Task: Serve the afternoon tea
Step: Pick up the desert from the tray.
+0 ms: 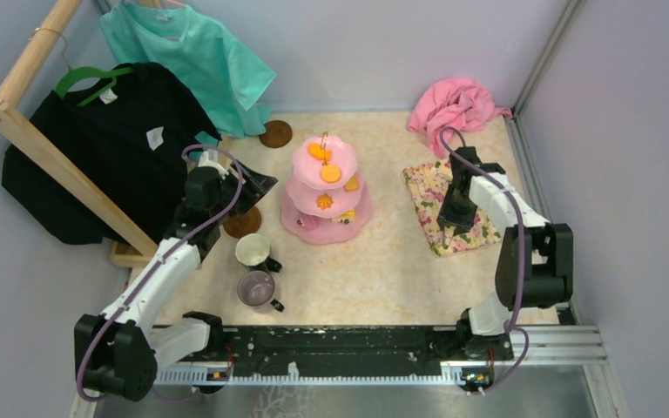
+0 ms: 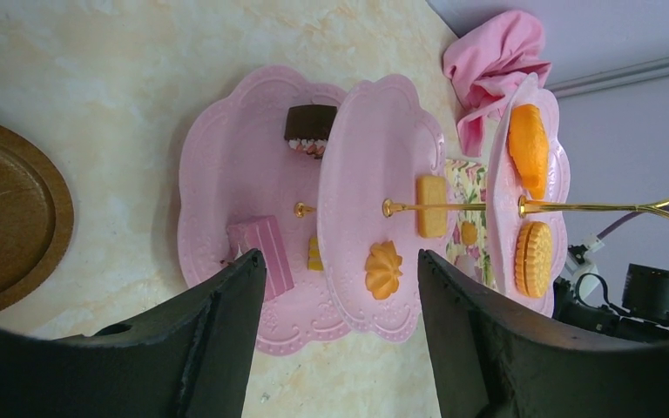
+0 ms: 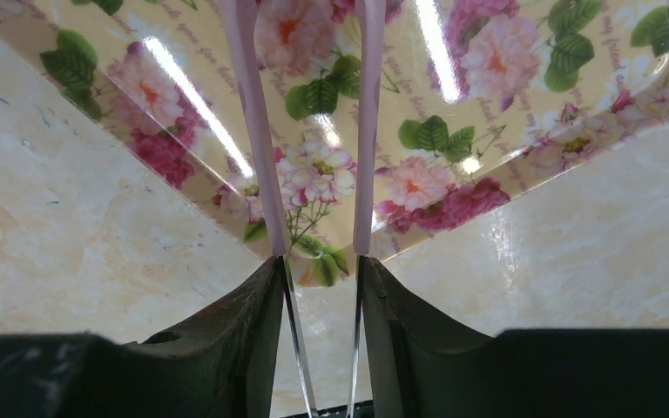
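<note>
Cake stand [image 1: 325,187] on cream marbled tabletop [image 1: 383,261], lilac walls [image 1: 627,131]

Upright pink three-tier cake stand [image 1: 305,161], mid-table

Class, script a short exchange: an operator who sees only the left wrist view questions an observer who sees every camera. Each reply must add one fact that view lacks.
Operator: Where are the mugs?
Observer: The white mug and the grey-purple mug stand upright by the left arm, nearer the bases than the cake stand.
Operator: What is the right claw doing?
Observer: It holds pink tongs, tips pointing out over the floral mat.
</note>
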### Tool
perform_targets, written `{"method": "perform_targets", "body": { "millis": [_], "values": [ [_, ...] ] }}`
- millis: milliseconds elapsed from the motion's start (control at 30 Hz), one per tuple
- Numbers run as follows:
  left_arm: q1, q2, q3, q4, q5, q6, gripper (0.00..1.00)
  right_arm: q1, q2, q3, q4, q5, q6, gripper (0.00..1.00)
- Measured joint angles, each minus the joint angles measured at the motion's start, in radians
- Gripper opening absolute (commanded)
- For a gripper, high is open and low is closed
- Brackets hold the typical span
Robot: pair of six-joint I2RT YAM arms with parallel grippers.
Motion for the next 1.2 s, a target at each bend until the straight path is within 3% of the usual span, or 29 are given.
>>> {"method": "perform_targets", "body": {
  "millis": [500, 1200],
  "values": [
    [0.036, 0.000, -0.001, 0.002, -0.005, -0.006, 0.69, -0.017, 0.235, 0.206, 0.008, 0.012, -0.029, 0.37],
    [0.061, 0.000, -0.005, 0.014, -0.005, -0.014, 0.69, -0.050, 0.372, 0.340, -0.003, 0.035, -0.038, 0.39]
  ]
}}
